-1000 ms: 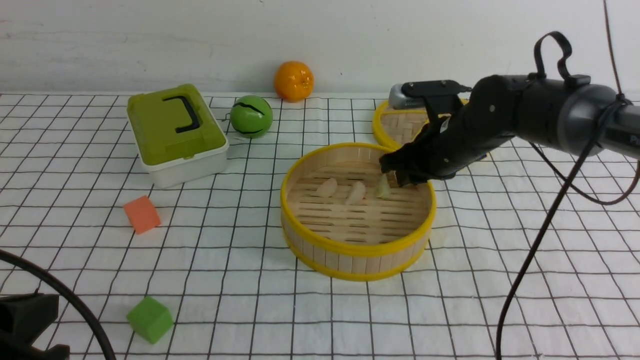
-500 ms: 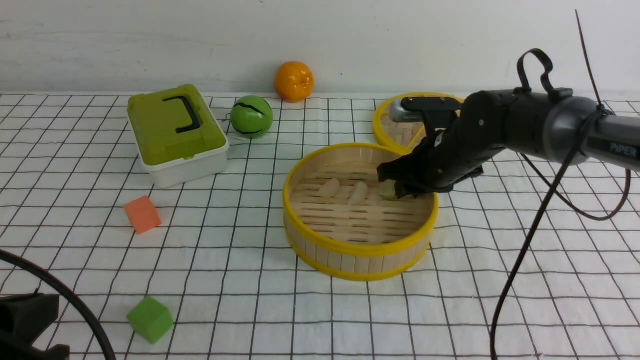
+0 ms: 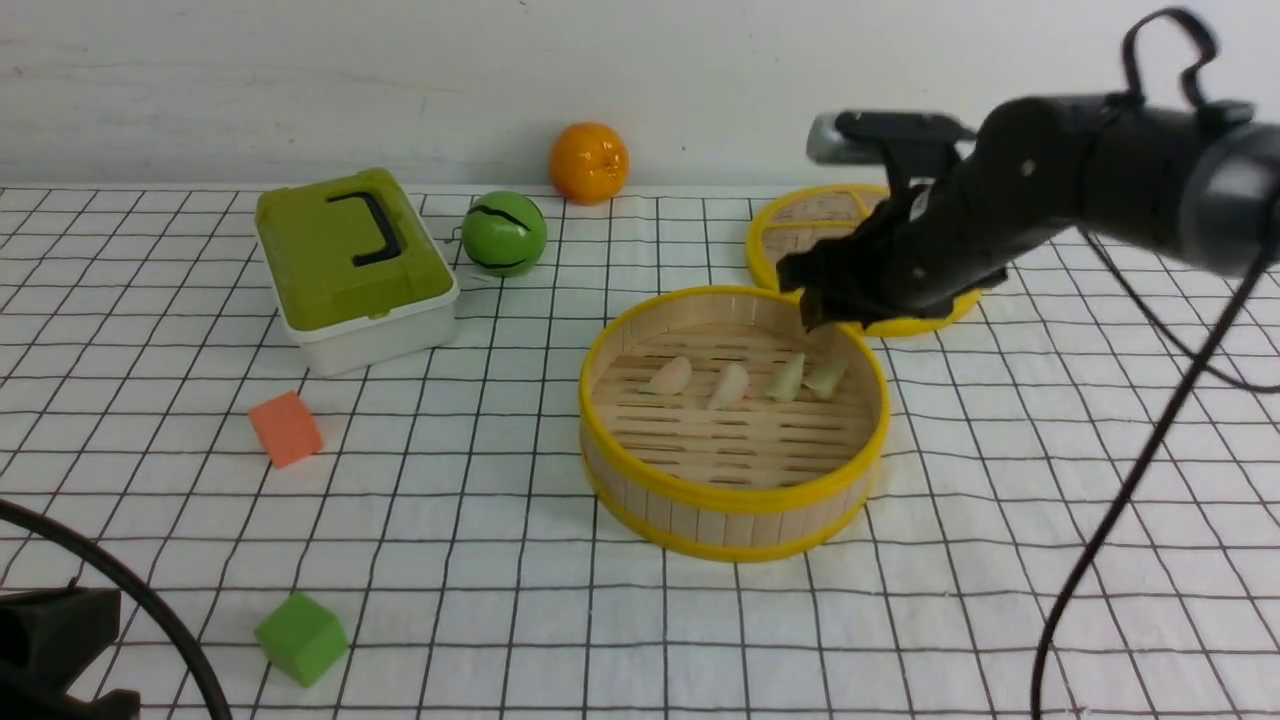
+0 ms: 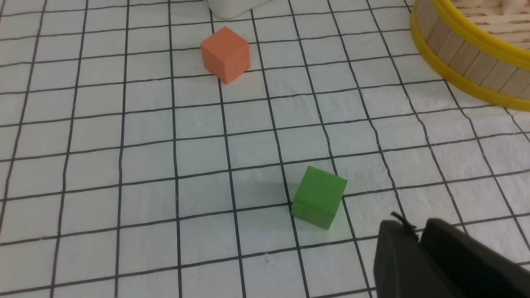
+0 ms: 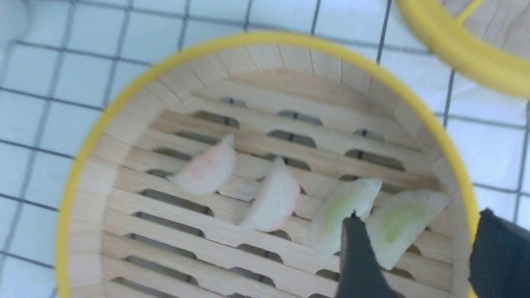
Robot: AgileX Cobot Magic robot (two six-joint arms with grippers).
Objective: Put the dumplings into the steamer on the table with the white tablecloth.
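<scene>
The steamer (image 3: 735,520) stands mid-table on the white tablecloth (image 3: 450,500). On its slatted floor two pinkish dumplings (image 3: 670,375) (image 3: 729,385) and two greenish ones (image 3: 787,378) (image 3: 826,377) lie in a row. My right gripper (image 3: 815,300) hangs open just above the steamer's far rim, holding nothing. In the right wrist view its fingers straddle the outer green dumpling (image 5: 399,221) from above; the gripper (image 5: 418,223) is clear of it. My left gripper (image 4: 414,229) is shut and empty, high above the table's front left.
A flat woven lid (image 3: 800,235) lies behind the steamer, partly under my right arm. A green lidded box (image 3: 350,260), a green ball (image 3: 503,233) and an orange (image 3: 588,162) stand at the back. An orange cube (image 3: 285,428) and a green cube (image 3: 300,637) sit at front left.
My right gripper opened, let go of a green dumpling inside the steamer, and lifted up and back above the far rim. The steamer shifted slightly to the right.
</scene>
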